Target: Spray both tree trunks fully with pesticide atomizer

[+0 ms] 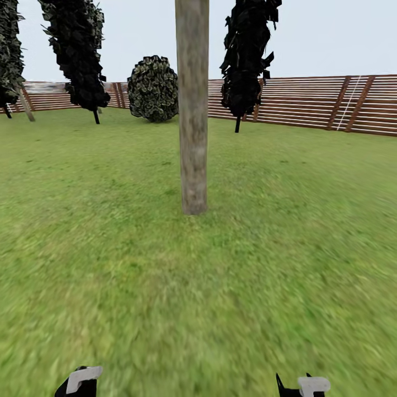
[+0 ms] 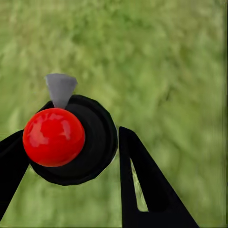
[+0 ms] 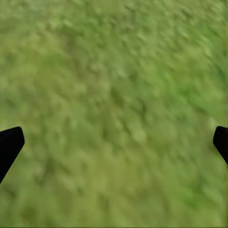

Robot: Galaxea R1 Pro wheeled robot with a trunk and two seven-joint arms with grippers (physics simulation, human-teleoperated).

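A thick grey-brown tree trunk [image 1: 192,110] rises from the grass floor [image 1: 110,248] straight ahead, a few steps away; its foliage is above the frame. In the left wrist view the pesticide atomizer [image 2: 90,142] shows as a dark round body with a grey nozzle tip and a red ball on it. It sits between the two black fingers of my left gripper [image 2: 71,175], which is shut on it above the grass. My left gripper [image 1: 77,385] also peeks in at the head view's bottom edge. My right gripper [image 3: 114,147] is open with only grass between its fingers, and it sits low at the bottom right [image 1: 304,387].
Two thin-stemmed black-leaved trees [image 1: 77,55] [image 1: 245,55] and a round shrub [image 1: 153,88] stand at the back, before a brown slatted fence [image 1: 309,105]. Another dark tree [image 1: 8,55] leans at the far left. Grass stretches on both sides of the trunk.
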